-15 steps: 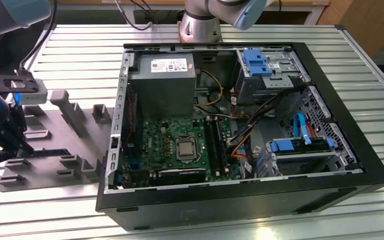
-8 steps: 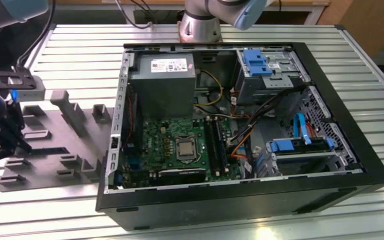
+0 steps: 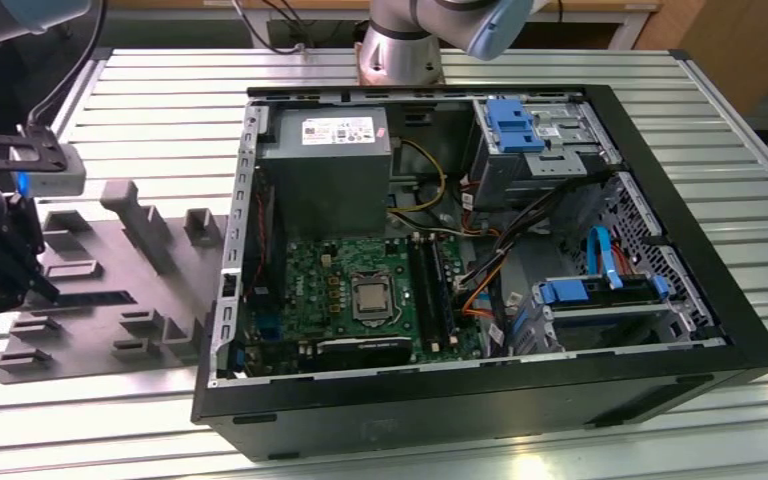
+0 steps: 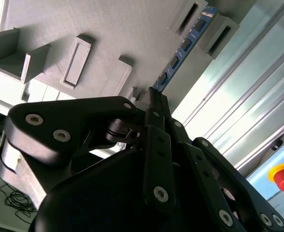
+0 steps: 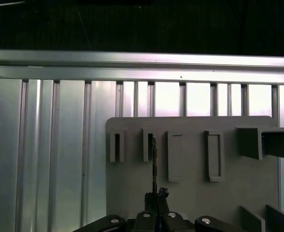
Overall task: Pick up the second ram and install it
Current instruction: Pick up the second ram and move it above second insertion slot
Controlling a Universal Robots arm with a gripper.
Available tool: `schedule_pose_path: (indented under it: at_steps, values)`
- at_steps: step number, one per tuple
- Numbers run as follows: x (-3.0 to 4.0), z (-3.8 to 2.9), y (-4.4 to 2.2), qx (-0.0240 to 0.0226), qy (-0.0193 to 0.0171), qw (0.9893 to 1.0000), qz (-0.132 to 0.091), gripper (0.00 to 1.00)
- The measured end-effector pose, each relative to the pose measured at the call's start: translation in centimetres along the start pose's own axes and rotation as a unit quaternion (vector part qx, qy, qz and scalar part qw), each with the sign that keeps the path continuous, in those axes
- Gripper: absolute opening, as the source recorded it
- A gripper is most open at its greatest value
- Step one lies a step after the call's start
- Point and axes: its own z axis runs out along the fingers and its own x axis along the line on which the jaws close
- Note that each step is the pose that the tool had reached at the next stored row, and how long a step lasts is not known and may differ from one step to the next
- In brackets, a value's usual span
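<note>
Two raised blocks (image 4: 222, 35) on the grey tray (image 3: 157, 300) were empty, with slots to keep the second ram (image 4: 185, 43) standing on its long edge. I judged this was so that a thin flat stick offered both faces to my pincer (image 4: 154, 104) instead of lying flush where I could not get under it. In the second wrist view the stick ran away from my fingertips, with its far end free in the air above those blocks. Its near end sat between my fingers (image 4: 156, 145), which were drawn together on it. I took that for a pinch on the stick's end, though the contact itself was hidden behind the fingers. In the first wrist view I saw the stick edge-on, a dark line running straight out from my pincer across the tray. At the exterior view's left I hung low over the tray, which lay on the slatted metal surface (image 3: 157, 80) just beside the open computer case (image 3: 491, 400), whose motherboard (image 3: 344, 280) lay face up inside.
</note>
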Motion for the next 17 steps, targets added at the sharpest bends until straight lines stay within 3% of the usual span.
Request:
schedule_pose_path:
  at_steps: [17]
  values:
    - [-0.04, -1.49, 0.04, 0.0000, -0.0011, 1.0000, 0.000, 0.11]
